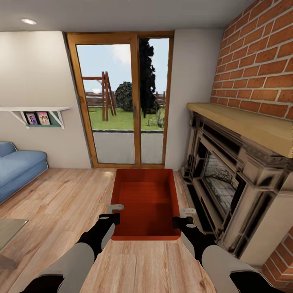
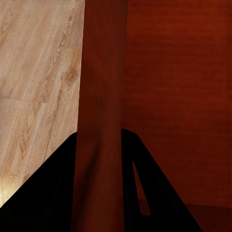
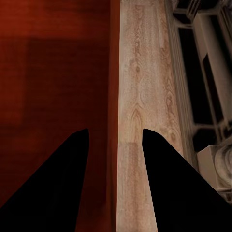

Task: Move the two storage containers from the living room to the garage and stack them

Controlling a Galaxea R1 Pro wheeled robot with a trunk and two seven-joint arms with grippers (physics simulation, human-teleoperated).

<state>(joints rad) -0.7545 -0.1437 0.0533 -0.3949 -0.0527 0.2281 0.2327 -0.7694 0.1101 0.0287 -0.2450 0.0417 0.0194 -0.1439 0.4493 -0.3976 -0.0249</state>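
Orange-red rectangular open bin [image 1: 146, 203] in living room, over light wood-plank floor [image 1: 61, 203] beside stone fireplace [image 1: 228, 179]. Left gripper [image 2: 99, 159] clamped on left wall; right gripper [image 3: 115, 164] straddling right wall, closure unclear. Carry step; next: transport to garage.

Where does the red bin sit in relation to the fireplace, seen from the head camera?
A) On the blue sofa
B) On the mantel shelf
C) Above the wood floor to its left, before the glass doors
C: the red bin is held above the wood floor, with the fireplace at its right and the glass doors behind.
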